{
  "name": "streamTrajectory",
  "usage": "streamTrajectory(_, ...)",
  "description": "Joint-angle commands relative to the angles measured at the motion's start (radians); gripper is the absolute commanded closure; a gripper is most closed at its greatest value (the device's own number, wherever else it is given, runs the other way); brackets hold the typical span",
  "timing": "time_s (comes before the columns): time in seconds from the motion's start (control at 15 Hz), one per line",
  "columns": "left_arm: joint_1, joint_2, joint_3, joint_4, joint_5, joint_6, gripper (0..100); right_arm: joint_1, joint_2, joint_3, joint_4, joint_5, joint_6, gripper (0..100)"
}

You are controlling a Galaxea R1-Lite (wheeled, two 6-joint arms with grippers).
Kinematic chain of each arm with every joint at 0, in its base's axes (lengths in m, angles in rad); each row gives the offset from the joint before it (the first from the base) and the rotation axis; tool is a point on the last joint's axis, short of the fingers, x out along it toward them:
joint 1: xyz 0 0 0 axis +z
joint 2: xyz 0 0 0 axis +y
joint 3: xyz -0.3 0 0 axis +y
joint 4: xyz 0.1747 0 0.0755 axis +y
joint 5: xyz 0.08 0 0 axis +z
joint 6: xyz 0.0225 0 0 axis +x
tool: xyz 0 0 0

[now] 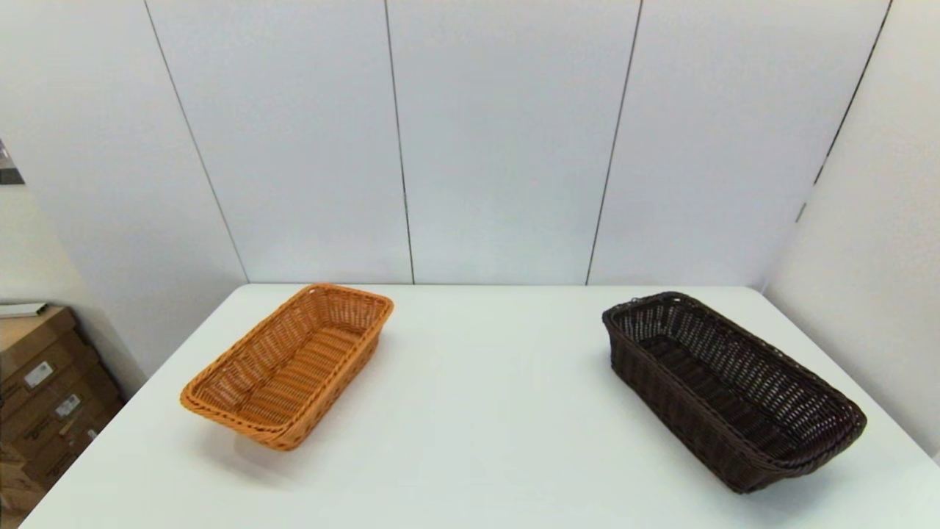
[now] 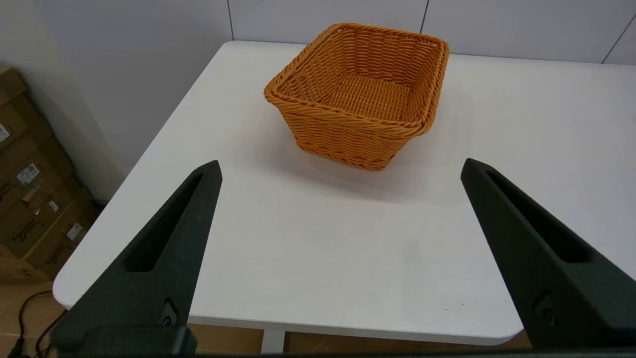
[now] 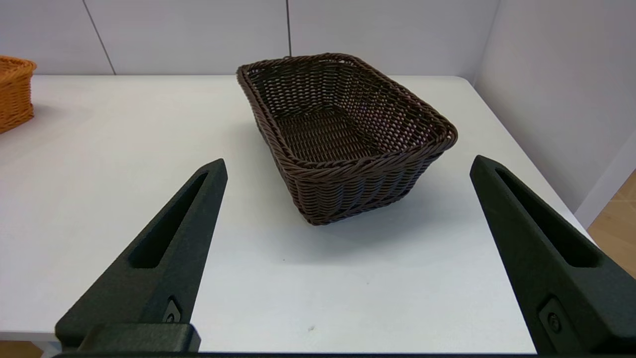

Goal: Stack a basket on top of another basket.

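The right tool hangs back at the near edge of the tabletop, its two black wedge-shaped fingers spread wide apart with nothing between them. The dark brown basket sits ahead of it on the robot's right side, its short end facing the tool and clear of both fingers. The left tool is held the same way, fingers wide apart and empty, with the orange basket resting ahead of it on the robot's left side, apart from the fingers.

The two baskets lie well apart, each angled on the white tabletop (the long sides splay outward toward the near edge). Both are rectangular woven wicker trays with sloping walls, flat woven floors and a thick braided rim; the dark one has a noticeably open weave in its sides. Cardboard boxes stand on the floor beyond the left edge.
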Motion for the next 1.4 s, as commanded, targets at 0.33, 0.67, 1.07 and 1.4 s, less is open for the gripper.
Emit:
streamTrajectory(0.33,0.000,0.000,0.000,0.001,0.000,-0.001,0,0.000,-0.002,0.000,0.000,0.000,0.000,0)
streamTrajectory(0.67,0.000,0.000,0.000,0.001,0.000,0.001,0,0.000,-0.002,0.000,0.000,0.000,0.000,0)
streamTrajectory(1.07,0.000,0.000,-0.011,0.001,0.000,0.004,0,0.000,-0.002,0.000,0.000,0.000,0.000,0)
streamTrajectory(1.4,-0.002,0.219,-0.414,0.391,-0.070,0.041,0,0.000,-0.002,0.001,0.000,0.000,0.000,0)
